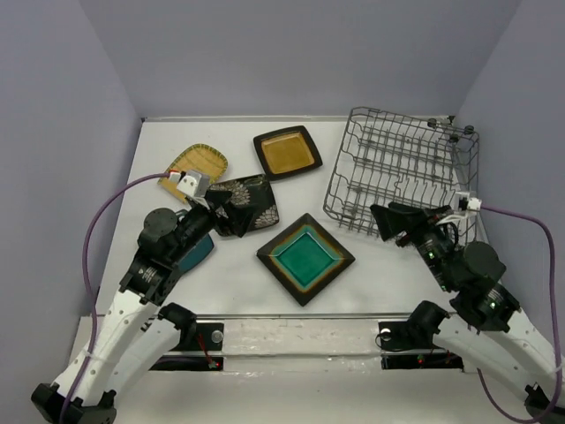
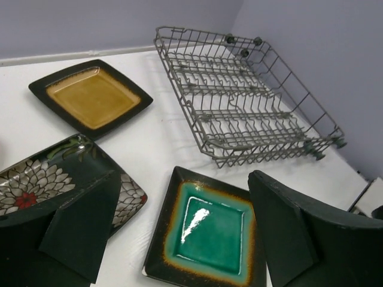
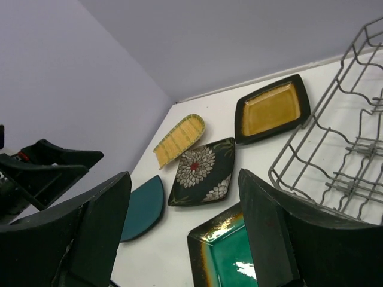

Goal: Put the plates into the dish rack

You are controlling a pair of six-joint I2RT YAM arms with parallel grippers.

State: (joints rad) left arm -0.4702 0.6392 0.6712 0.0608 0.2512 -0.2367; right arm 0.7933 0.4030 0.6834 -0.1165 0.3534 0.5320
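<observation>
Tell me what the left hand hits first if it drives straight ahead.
Likely the wall beyond the table; the teal brown-rimmed plate is lying flat well below the left hand's path; depth is unclear.

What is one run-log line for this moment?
plates: five on table | dish rack: no plates | left claw: open, empty | right claw: open, empty

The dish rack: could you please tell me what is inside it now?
Only its own wire tines; nothing else sits in the dish rack. In the overhead view the right gripper hides part of its near edge.
</observation>
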